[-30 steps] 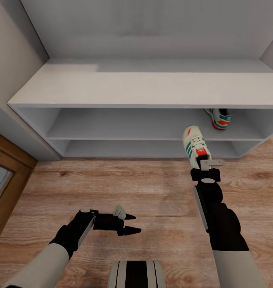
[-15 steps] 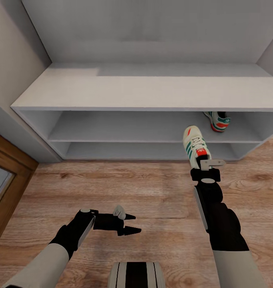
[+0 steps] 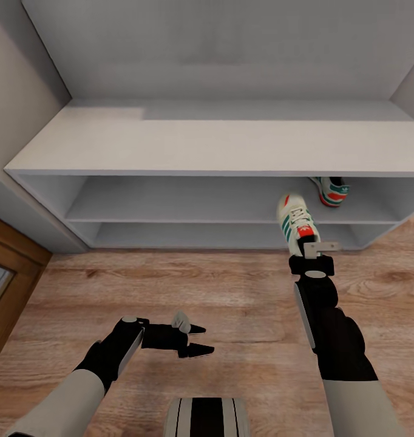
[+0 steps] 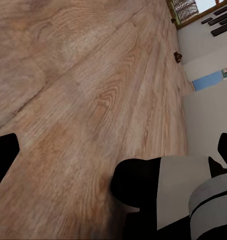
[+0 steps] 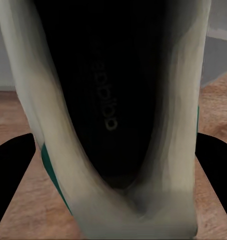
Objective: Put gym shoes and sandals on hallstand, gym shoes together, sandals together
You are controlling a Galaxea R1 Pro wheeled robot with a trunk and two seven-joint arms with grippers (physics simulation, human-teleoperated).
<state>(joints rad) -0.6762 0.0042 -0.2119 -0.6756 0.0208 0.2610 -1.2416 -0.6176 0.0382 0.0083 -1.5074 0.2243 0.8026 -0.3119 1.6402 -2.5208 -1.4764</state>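
The head camera looks forward and steeply down over both arms at the shoe rack (image 3: 201,145) and the wood floor (image 3: 231,297) in front of it. The left wrist camera sits low, skimming the floor (image 4: 83,100) along the corridor toward a distant wall. The right wrist camera is pressed close against the opening of a sneaker (image 5: 113,115), with slivers of floor at its edges. All three views share the floor.

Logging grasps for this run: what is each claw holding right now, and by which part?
The right claw grips one gym shoe at its heel end, toe pointing toward the hallstand. The left claw is open and holds nothing.
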